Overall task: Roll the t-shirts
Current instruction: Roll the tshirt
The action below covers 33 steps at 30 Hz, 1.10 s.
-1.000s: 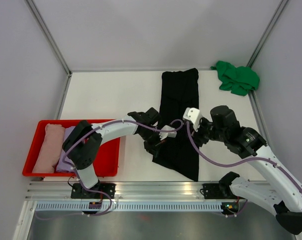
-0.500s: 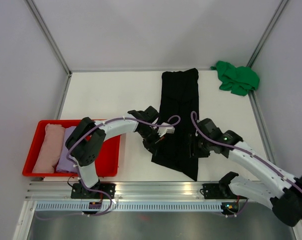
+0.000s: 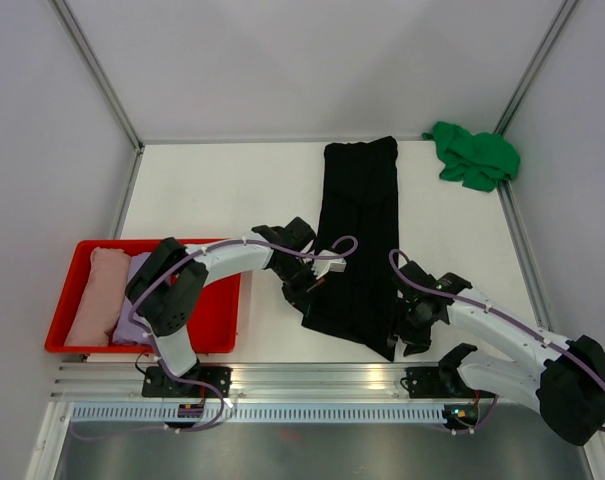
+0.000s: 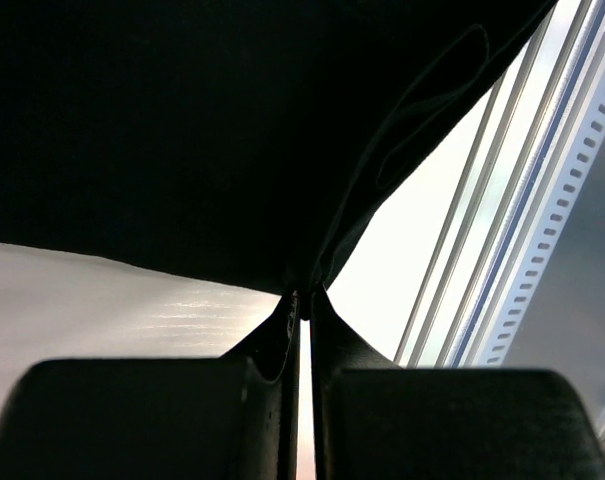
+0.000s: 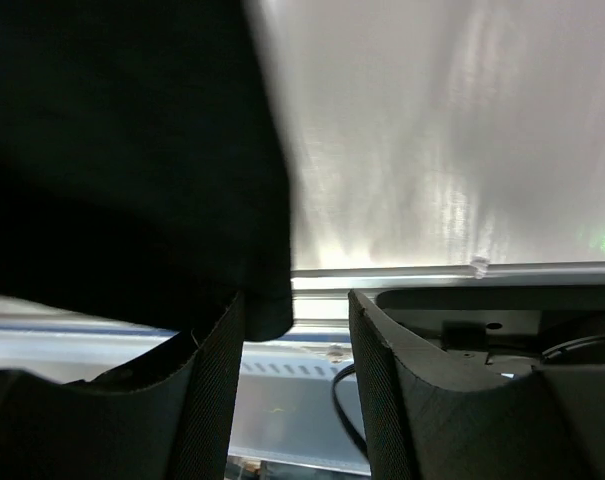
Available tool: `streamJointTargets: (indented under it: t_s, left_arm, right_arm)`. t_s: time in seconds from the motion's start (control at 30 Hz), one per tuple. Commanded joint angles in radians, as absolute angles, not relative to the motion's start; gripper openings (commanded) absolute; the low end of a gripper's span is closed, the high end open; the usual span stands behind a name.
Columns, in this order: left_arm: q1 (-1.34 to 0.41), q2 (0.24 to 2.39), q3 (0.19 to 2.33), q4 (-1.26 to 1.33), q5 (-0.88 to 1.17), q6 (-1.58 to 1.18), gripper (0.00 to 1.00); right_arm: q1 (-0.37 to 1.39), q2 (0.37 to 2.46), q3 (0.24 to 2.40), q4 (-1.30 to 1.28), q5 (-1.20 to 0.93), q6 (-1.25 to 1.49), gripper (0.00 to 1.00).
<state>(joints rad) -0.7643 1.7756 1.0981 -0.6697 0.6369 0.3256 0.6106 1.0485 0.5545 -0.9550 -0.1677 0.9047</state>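
Black t-shirt (image 3: 357, 200) lies as a long folded strip right of the red tray (image 3: 225, 315), left gripper (image 4: 304, 305) clamped on the hem corner nearer the tray, right gripper (image 5: 295, 300) unclenched, jaws astride the farther corner, presumably to start an even roll.

The long black cloth t-shirt (image 3: 360, 220) looks soft and matt, as does the crumpled green cloth tee (image 3: 474, 156). The white bench (image 3: 212, 190) is smooth, faintly shiny; the red plastic tray (image 3: 227, 318) glossy.
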Motion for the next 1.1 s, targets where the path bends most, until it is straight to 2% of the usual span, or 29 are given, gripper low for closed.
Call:
streamJointTargets:
  t_s: [0.0, 0.1, 0.5, 0.6, 0.63, 0.7, 0.73, 1.07]
  left_arm:
    - [-0.761, 1.727, 1.086, -0.63, 0.652, 0.305, 0.02]
    - [-0.762, 1.726, 1.083, -0.629, 0.657, 0.302, 0.02]
    - [-0.764, 1.717, 1.065, -0.627, 0.669, 0.299, 0.02]
    - [-0.765, 1.713, 1.057, -0.627, 0.666, 0.301, 0.02]
    - [-0.765, 1.709, 1.057, -0.627, 0.667, 0.301, 0.02]
    - [-0.767, 1.704, 1.054, -0.629, 0.666, 0.302, 0.02]
    - [-0.765, 1.701, 1.054, -0.629, 0.661, 0.302, 0.02]
    - [-0.767, 1.709, 1.069, -0.629, 0.611, 0.308, 0.02]
  right_arm:
    - [0.609, 1.031, 0.5, -0.924, -0.172, 0.995, 0.52]
    - [0.607, 1.063, 0.482, -0.835, -0.196, 0.994, 0.53]
    - [0.607, 1.169, 0.531, -0.776, -0.161, 0.937, 0.52]
    - [0.607, 1.201, 0.534, -0.753, -0.16, 0.93, 0.35]
    - [0.606, 1.215, 0.535, -0.744, -0.163, 0.925, 0.23]
    - [0.603, 1.218, 0.543, -0.739, -0.163, 0.922, 0.1]
    - [0.6, 1.213, 0.548, -0.739, -0.161, 0.92, 0.0]
    - [0.422, 1.184, 0.641, -0.773, -0.225, 0.864, 0.0]
